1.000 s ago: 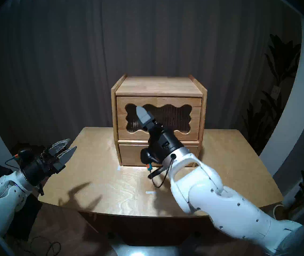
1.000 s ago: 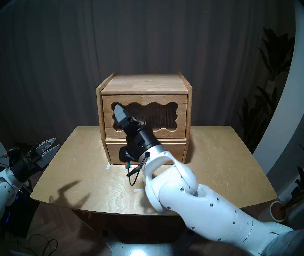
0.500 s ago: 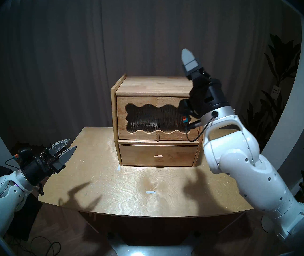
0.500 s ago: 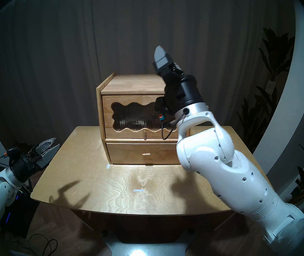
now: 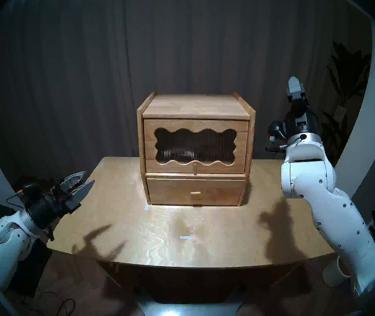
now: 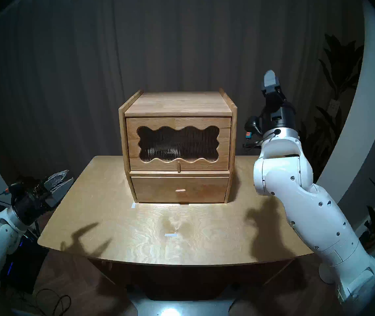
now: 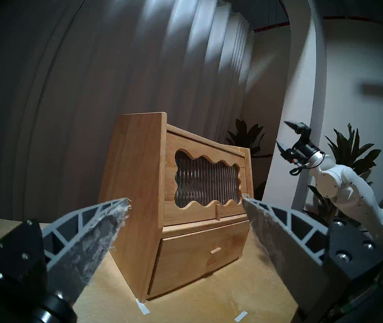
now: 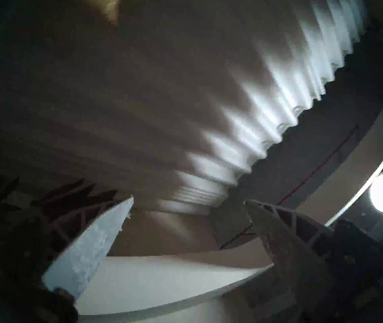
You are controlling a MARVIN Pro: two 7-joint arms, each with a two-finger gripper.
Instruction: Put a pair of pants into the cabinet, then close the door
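Looking at a cabinet (image 5: 195, 105) parked at 12 o'clock on the worktop (image 5: 204, 229), with the door (image 5: 195, 124) sitting flush and the drawer (image 5: 216, 192) under it pushed in too. Can't spot the pants anywhere out in the open. Maybe a pale smudge behind the ribbed glass toward 7 o'clock of the window, but can't really tell through that. Guessing tucked inside, so pretty much done.

Found the left claw (image 5: 89, 177) hanging off the worktop edge at 9 o'clock, spread wide, gripping nothing. Same for the right claw (image 7: 281, 132) up at 2 o'clock beside the cabinet, tips skyward, gaping and empty.

If needing the pants again: expect soft, light, floppy knit, so pinch a bunched fold or the waistband, not a cuff. For the door, go for the little peg (image 5: 195, 169) at 6 o'clock, and go easy on that glass.
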